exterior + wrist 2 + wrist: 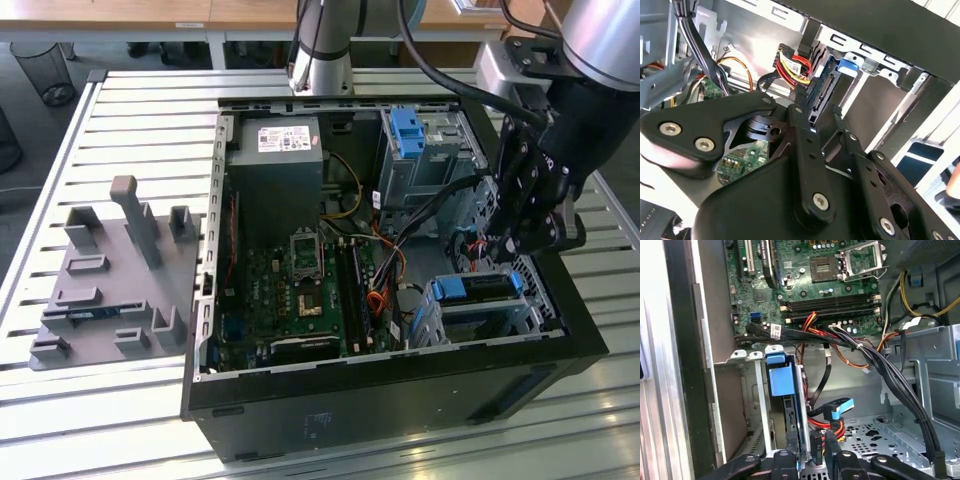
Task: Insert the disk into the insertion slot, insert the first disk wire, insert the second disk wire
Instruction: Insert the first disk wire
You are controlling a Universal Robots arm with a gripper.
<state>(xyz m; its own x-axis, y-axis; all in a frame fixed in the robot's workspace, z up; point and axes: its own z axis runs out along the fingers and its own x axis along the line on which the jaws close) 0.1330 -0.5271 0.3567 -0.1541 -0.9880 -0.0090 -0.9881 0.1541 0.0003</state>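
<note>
Disk (478, 288), in its bright blue carrier, sits inside the insertion slot (490, 318), the low silver cage in the corner of the open computer case (400, 400) at the exterior view's right. In the first wrist view the disk (781, 385) stands on edge between the cage's metal walls (757, 405).

The gripper (528, 240) is lowered into the case directly beside that cage, at the disk's rear end. In the second wrist view the gripper (817, 112) is close against the disk's dark connector edge (826, 92). A black plug may lie within the gripper (811, 452) in the first wrist view, but I cannot tell whether it grips anything; it stands about half open.

Red and yellow wires (792, 65) run to a black connector close to the disk. A blue connector (840, 407) lies loose on the case floor beside the cage. The motherboard (300, 285) fills the middle of the case. A grey fixture plate (110, 290) lies outside the case on the slatted table (150, 100).
</note>
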